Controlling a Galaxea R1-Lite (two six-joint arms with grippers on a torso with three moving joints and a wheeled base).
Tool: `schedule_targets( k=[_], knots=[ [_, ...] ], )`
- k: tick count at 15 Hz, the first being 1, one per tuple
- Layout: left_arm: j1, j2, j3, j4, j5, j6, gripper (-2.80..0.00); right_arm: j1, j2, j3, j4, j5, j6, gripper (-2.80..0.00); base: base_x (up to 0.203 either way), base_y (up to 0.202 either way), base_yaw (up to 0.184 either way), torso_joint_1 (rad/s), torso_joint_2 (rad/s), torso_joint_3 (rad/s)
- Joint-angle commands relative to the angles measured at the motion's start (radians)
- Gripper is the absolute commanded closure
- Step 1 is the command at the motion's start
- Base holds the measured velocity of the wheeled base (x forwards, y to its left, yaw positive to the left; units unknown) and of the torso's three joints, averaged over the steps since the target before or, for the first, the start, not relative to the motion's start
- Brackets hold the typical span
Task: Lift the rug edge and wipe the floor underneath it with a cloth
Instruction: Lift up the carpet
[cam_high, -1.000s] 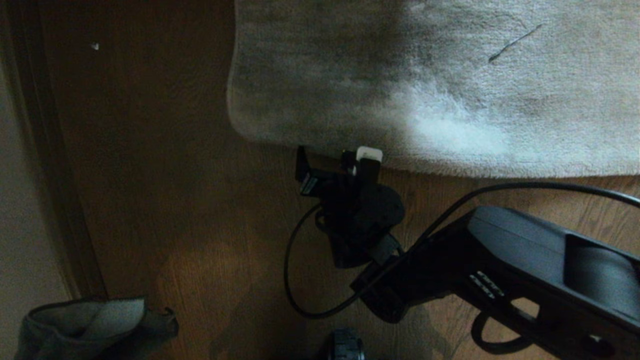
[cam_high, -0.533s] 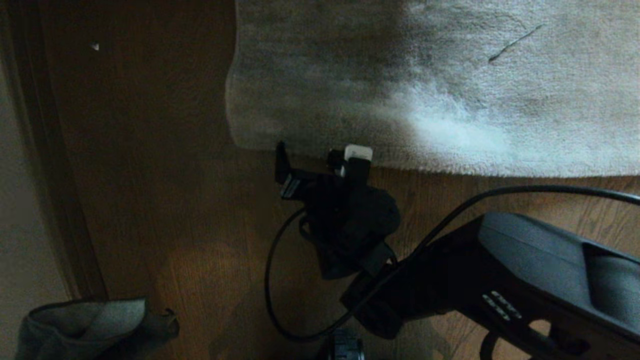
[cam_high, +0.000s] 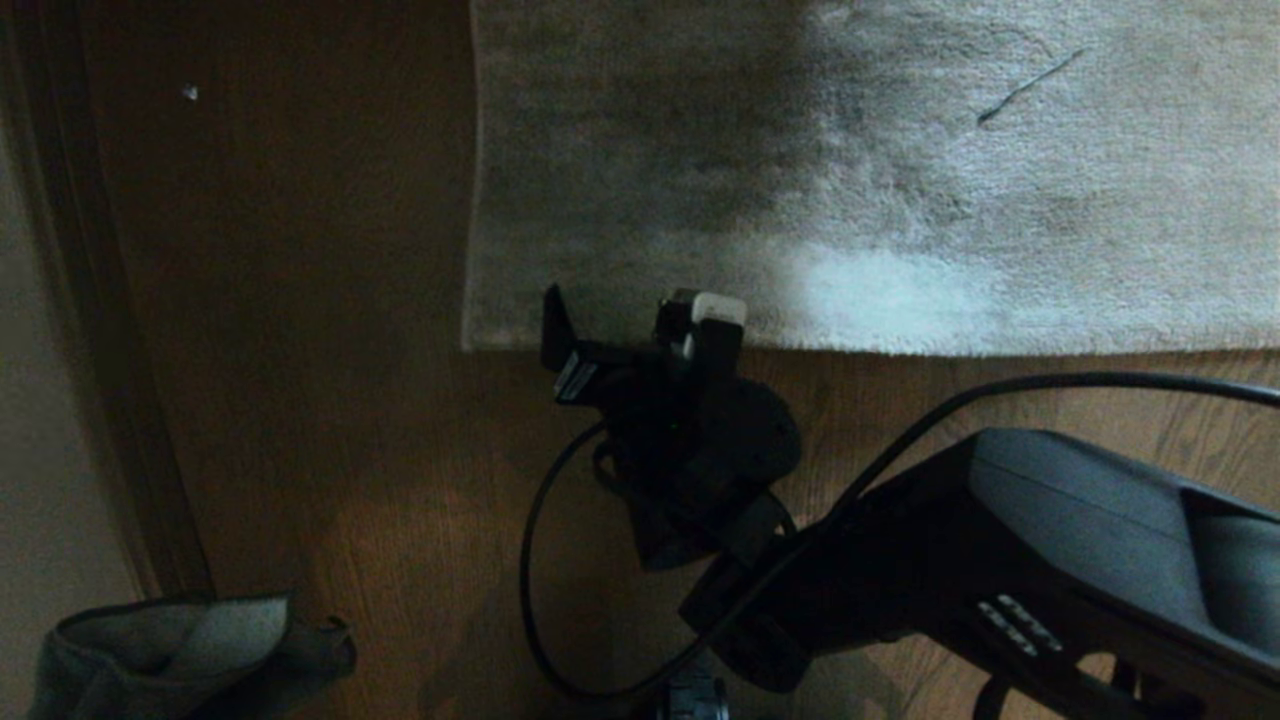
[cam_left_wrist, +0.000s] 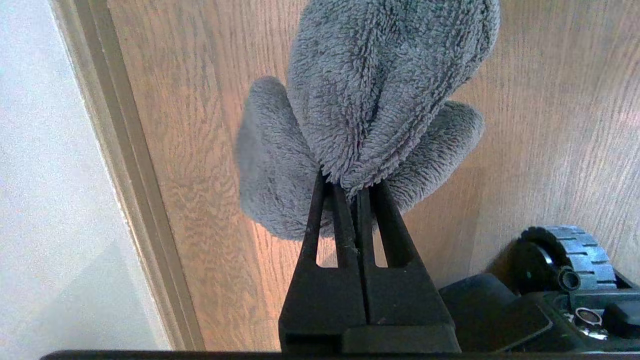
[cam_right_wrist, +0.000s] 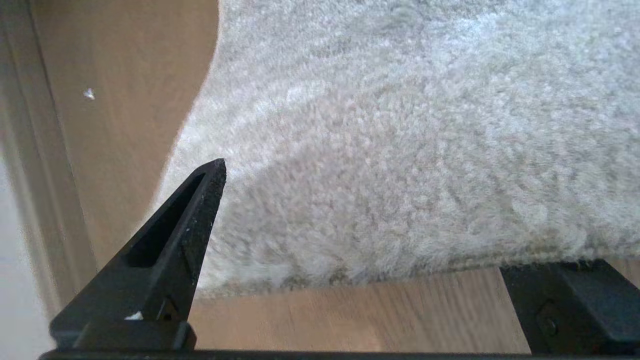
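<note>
**Right gripper at the near hem of the rug, fingers spread; cloth held ready on the left.**

From left to right: the left gripper (cam_left_wrist: 350, 192) is parked low beside the skirting board (cam_left_wrist: 125, 165), its fingers pinched tight on a fold of the cloth (cam_left_wrist: 370, 100), which hangs just above the floor (cam_high: 330, 400). The right gripper (cam_high: 640, 325) sits at the rug (cam_high: 900, 200) near its left corner, fingers (cam_right_wrist: 200, 195) spread wide, one over the pile and the other under the hem; the rug's edge is raised a little, not yet gripped. To do the lift well, one finger should probably stay under the hem and the other press from above before closing, taking a deep enough bite that the edge does not slip out. Raising it high would leave the cloth room beneath.
</note>
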Motion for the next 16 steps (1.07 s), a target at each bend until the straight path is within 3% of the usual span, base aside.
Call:
schedule_targets(
  k=[1, 10, 16],
  knots=[
    [0.000, 0.000, 0.000, 0.000, 0.000, 0.000, 0.00, 0.002, -0.004, 0.003, -0.048, -0.006, 0.018, -2.80, 0.000, 0.000, 0.000, 0.000, 0.00, 0.000],
    [0.000, 0.000, 0.000, 0.000, 0.000, 0.000, 0.00, -0.012, 0.036, 0.016, -0.048, -0.036, 0.129, -2.80, 0.000, 0.000, 0.000, 0.000, 0.00, 0.000],
    [0.000, 0.000, 0.000, 0.000, 0.000, 0.000, 0.00, -0.117, 0.057, 0.014, -0.048, -0.036, 0.190, -2.80, 0.000, 0.000, 0.000, 0.000, 0.00, 0.000]
  ],
)
